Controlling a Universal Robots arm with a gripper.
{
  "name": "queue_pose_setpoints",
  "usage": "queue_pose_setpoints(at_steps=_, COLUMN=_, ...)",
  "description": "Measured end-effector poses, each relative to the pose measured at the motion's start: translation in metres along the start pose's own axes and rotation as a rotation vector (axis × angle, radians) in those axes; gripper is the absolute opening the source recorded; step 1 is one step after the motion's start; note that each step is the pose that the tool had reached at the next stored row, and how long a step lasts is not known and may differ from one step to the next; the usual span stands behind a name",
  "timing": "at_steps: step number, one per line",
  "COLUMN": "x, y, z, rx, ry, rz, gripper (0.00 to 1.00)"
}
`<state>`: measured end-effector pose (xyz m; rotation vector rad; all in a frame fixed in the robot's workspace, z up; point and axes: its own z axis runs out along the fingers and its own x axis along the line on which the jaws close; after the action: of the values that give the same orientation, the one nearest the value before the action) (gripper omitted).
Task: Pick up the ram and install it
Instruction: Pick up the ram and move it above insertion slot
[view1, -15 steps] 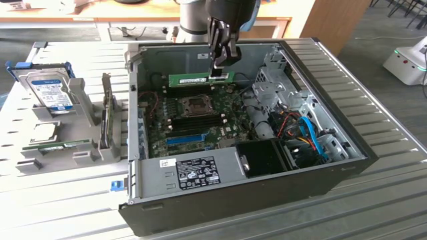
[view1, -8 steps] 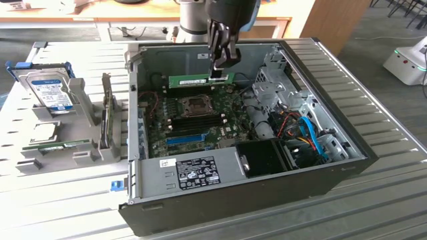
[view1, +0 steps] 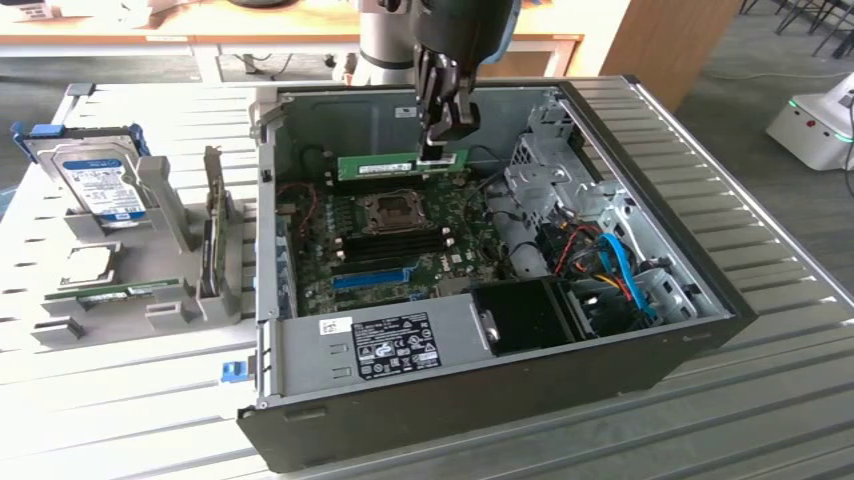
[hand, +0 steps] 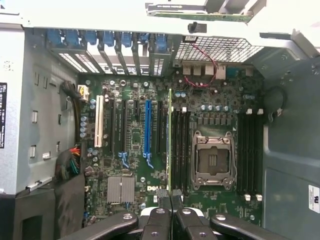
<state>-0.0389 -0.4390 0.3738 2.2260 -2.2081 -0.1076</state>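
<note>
The ram (view1: 390, 165) is a thin green stick with a pale label. It hangs level above the motherboard (view1: 400, 250), inside the open computer case (view1: 641, 360). My gripper (view1: 441, 150) comes down from above and is shut on the stick's end at the exterior view's right. In the wrist view the ram (hand: 170, 140) shows edge-on as a narrow green line running out from between my fingertips (hand: 162, 196). It lies over the board beside the black memory slots (hand: 182, 150) next to the CPU socket (hand: 214, 160).
A silver hard drive (view1: 104, 185) with a blue label stands in a grey rack at the exterior view's left, with another green stick (view1: 127, 293) lying lower in the rack. A blue slot (hand: 147, 127), a drive cage (view1: 554, 170) and the power supply (view1: 387, 345) crowd the case.
</note>
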Motion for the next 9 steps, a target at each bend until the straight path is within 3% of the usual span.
queue_pose_setpoints(at_steps=9, x=-0.0010, y=0.0000, z=0.0013, rx=0.0002, ry=-0.0003, rz=0.000, gripper=0.12)
